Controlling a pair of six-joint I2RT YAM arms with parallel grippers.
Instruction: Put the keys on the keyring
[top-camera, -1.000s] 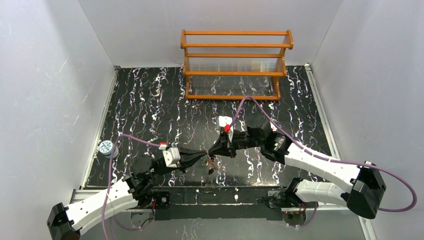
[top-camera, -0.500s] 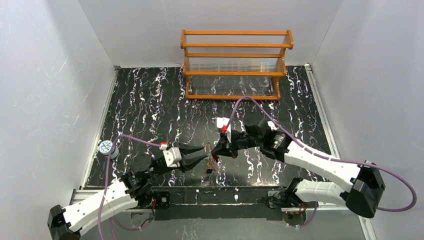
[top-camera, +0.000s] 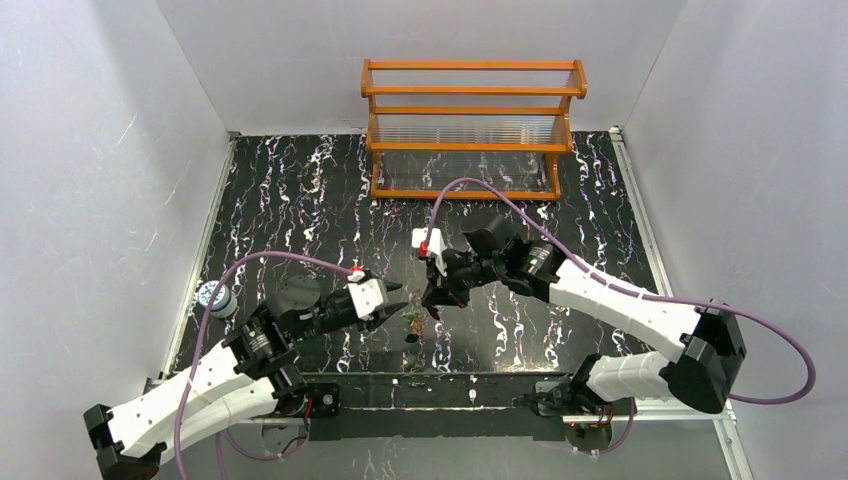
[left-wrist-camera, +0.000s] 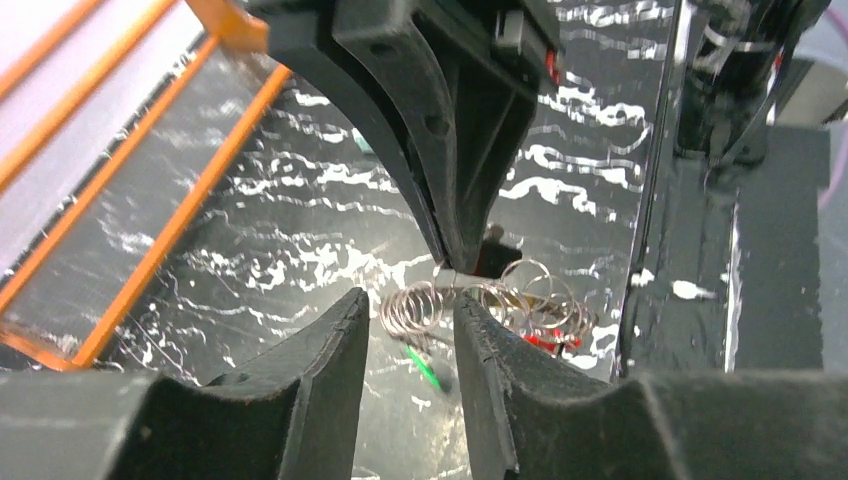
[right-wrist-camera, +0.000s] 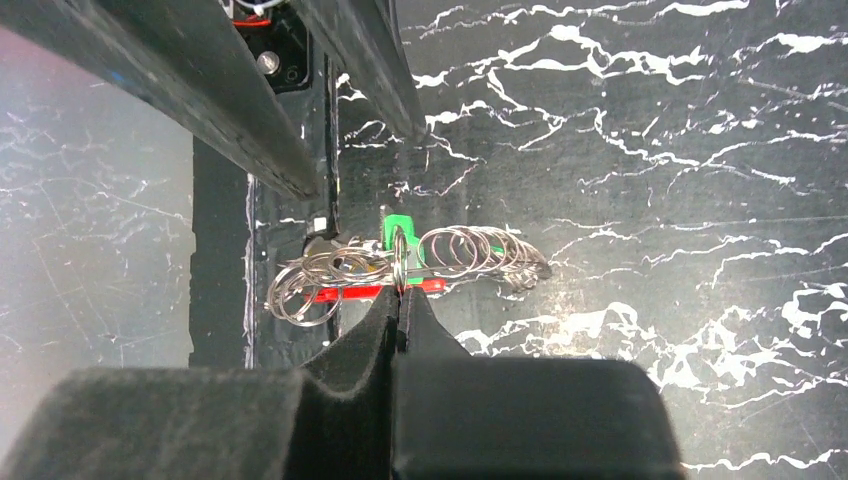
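Note:
My right gripper (top-camera: 432, 300) (right-wrist-camera: 400, 292) is shut on one ring of the keyring's metal chain (right-wrist-camera: 470, 250) and holds it above the table. The chain of rings (left-wrist-camera: 430, 305) hangs from those fingers, with a red part of the keyring (right-wrist-camera: 345, 294) (left-wrist-camera: 545, 340) behind it. A green key (right-wrist-camera: 397, 228) (left-wrist-camera: 425, 368) hangs among the rings. The bunch shows small in the top view (top-camera: 414, 320). My left gripper (top-camera: 397, 298) (left-wrist-camera: 410, 305) is open, its fingers short of the ring coil, not touching it. No yellow key shows.
An orange wooden rack (top-camera: 470, 130) stands at the back of the black marbled table. A small round white and blue object (top-camera: 212, 296) lies at the left edge. The table's front rail (top-camera: 440, 385) is just below the grippers.
My left gripper, which met the right one at the chain, has opened and turned. My right gripper has turned a little with the chain.

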